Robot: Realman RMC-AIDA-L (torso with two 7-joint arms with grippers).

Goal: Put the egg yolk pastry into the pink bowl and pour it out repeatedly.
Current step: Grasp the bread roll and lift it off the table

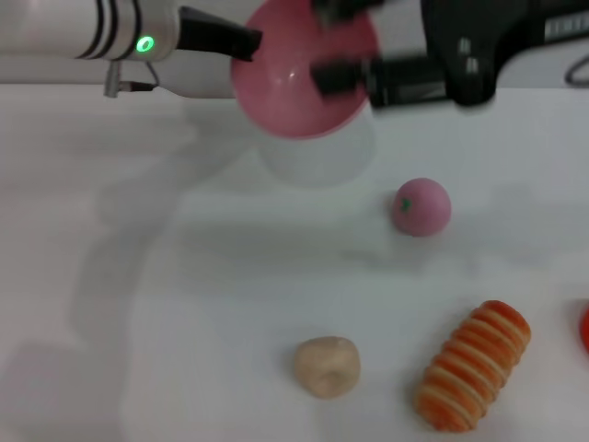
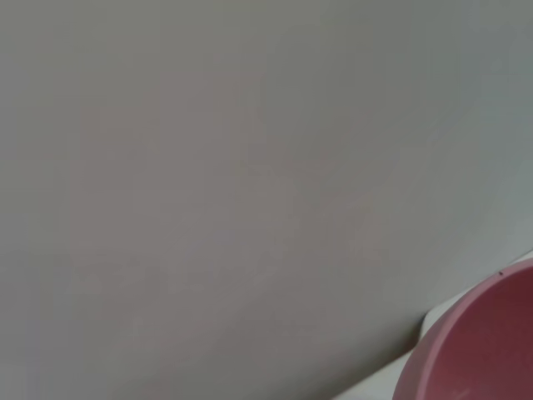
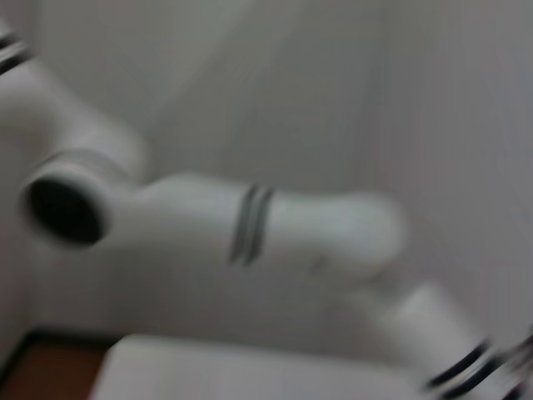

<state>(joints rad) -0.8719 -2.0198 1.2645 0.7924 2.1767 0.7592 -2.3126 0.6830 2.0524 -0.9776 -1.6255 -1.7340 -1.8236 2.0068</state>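
Plain pink bowl [image 1: 299, 78], beige-tan pastry [image 1: 327, 366], orange-and-cream striped roll [image 1: 474, 366], green-marked pink ball [image 1: 421, 206]

The round pink plastic bowl [image 1: 299, 78] hung tipped above the table's far side; nearer lay the beige pastry lump [image 1: 327, 366], the orange-and-cream striped roll [image 1: 473, 366] to its right.

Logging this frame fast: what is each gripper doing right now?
Left gripper: shut on the pink bowl, gripping its rim and holding it tilted above the table.
Right gripper: at the bowl's other side; its jaws are part open.
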